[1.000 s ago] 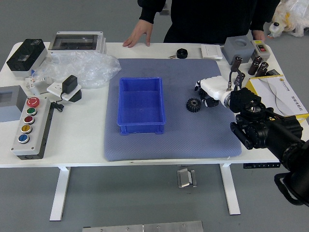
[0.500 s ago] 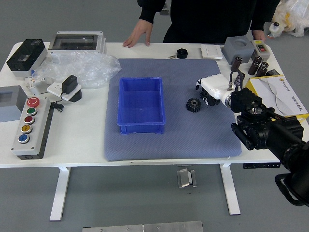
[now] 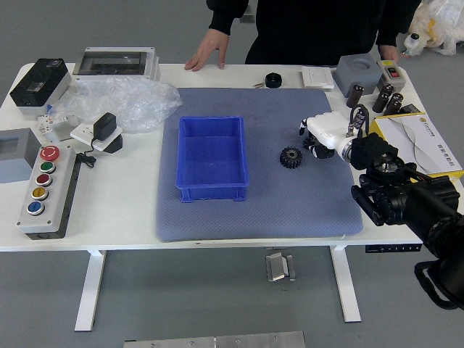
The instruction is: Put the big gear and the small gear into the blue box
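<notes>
On the blue-grey mat, right of its middle, lies a black small gear [image 3: 291, 157]. Just right of it, a larger black gear [image 3: 319, 148] is partly covered by my right hand [image 3: 326, 133], which has a white back and black fingers. Whether those two touch or the hand grasps the gear cannot be made out. The blue box [image 3: 212, 194] stands on the mat's left half, with nothing visible inside. My left arm is out of view.
A person at the far side rests one hand [image 3: 212, 49] on the table edge. A black round object [image 3: 273, 80] lies near the mat's far edge. Plastic wrap [image 3: 134, 101] and a button panel [image 3: 49, 192] are left; a yellow-edged box [image 3: 417, 141] is right.
My right hand has shifted slightly to the right, and more of the larger gear shows beneath it. The small gear and the blue box have stayed put.
</notes>
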Tool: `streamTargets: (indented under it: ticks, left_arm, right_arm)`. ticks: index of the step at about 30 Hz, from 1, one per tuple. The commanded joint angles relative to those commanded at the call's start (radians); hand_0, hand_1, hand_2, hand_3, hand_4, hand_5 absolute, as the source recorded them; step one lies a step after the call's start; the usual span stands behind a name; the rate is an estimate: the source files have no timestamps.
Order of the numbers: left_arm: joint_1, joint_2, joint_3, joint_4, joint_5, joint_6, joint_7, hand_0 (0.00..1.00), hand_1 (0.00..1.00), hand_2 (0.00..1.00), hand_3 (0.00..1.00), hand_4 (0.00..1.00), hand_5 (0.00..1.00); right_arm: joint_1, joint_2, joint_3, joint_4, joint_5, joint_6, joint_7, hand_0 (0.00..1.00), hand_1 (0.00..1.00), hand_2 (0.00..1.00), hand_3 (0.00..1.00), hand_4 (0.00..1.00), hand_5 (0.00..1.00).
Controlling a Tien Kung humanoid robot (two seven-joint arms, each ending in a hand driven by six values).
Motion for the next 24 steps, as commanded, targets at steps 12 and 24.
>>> streamTargets:
  ticks: [12,24]
  left_arm:
    - [0.001,0.001,-0.001,0.0,-0.001,0.0,0.0,0.908,0.894,0.879,0.875,0.796,0.338]
    - [0.006,0.003,-0.008,0.0,0.002,0.0,0.0,0.908,0.893,0.874,0.875,0.796,0.338]
  right_arm:
    - [0.01,0.001,0.045,0.004,-0.025,0.051,-0.008,0.549,0.526,0.654,0.668,0.62,0.134]
    - [0.053,-0.026,0.027,0.03,0.022,0.073,-0.019,0.597,0.569,0.703,0.695,0.734,0.236]
